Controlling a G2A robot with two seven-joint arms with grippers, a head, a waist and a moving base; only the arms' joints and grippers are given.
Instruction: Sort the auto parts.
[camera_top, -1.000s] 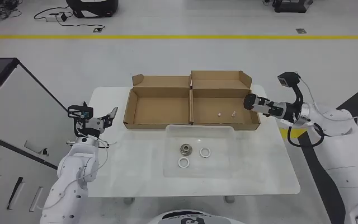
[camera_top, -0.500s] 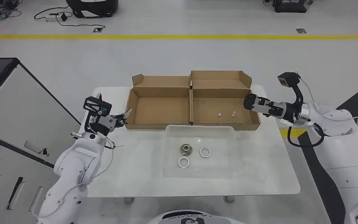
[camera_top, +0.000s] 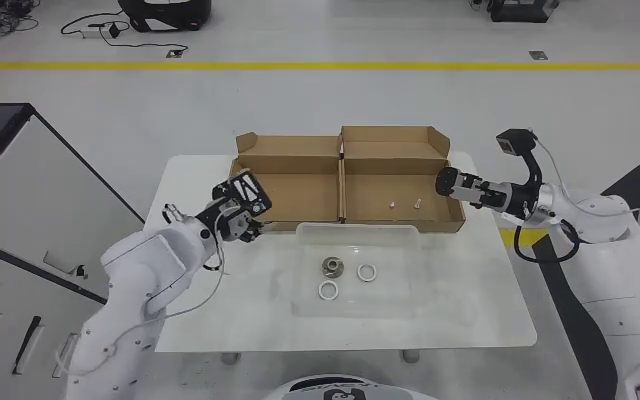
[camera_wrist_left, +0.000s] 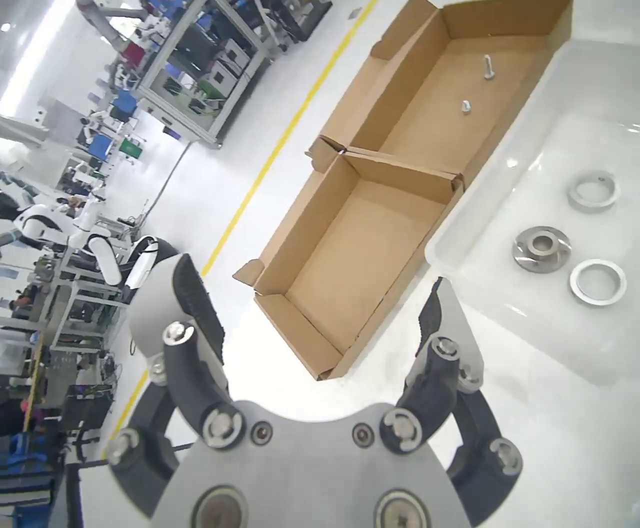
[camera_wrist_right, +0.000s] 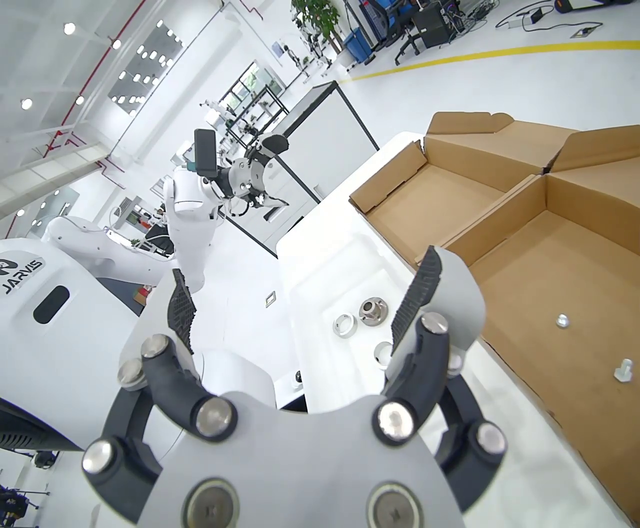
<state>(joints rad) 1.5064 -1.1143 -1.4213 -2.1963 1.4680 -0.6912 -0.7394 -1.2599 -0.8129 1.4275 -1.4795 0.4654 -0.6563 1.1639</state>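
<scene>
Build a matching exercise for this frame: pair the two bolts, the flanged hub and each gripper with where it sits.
Things:
1. two bolts
2. flanged hub
3. left gripper
4. right gripper

Places:
A. between the two rings in the clear tray
B. beside the right box's outer end
C. on the right box's floor
D. by the left box's near outer corner

Pairs: 1-C; 2-A; 3-D; 4-B
</scene>
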